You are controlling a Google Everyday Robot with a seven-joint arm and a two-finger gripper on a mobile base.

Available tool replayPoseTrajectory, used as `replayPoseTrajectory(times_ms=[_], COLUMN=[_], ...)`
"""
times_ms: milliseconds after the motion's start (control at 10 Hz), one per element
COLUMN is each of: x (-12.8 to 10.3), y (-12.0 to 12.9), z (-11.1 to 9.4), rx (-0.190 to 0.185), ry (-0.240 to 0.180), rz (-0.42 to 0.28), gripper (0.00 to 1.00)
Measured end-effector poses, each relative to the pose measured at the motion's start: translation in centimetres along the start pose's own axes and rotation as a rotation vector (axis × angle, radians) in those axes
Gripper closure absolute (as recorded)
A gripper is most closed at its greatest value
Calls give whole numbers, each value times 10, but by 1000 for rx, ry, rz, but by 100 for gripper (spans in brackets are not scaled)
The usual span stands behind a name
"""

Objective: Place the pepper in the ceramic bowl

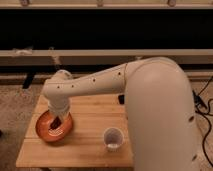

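The ceramic bowl [41, 131], a wide orange-red dish with pale swirls, sits at the left end of the wooden table [80, 152]. My gripper [58, 121] reaches down from the white arm toward the bowl, over its right half. It is opening to release the pepper [59, 120], a small dark red thing at the fingertips, above the bowl's inside. The wrist hides part of the bowl's far rim.
A small white cup [113, 138] stands on the table to the right of the bowl, near the front edge. A black block [121, 99] shows partly behind the arm. My large white arm covers the table's right side. A dark shelf and rail run behind.
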Motion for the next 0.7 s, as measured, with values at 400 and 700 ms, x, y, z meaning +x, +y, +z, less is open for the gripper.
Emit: replayPoseTrajectory(times_ms=[400,700], x=[18,10], y=[-6,-8], z=[20,16], rx=[-21,-10], ry=[-10,-41], rz=[21,21], gripper=[23,20])
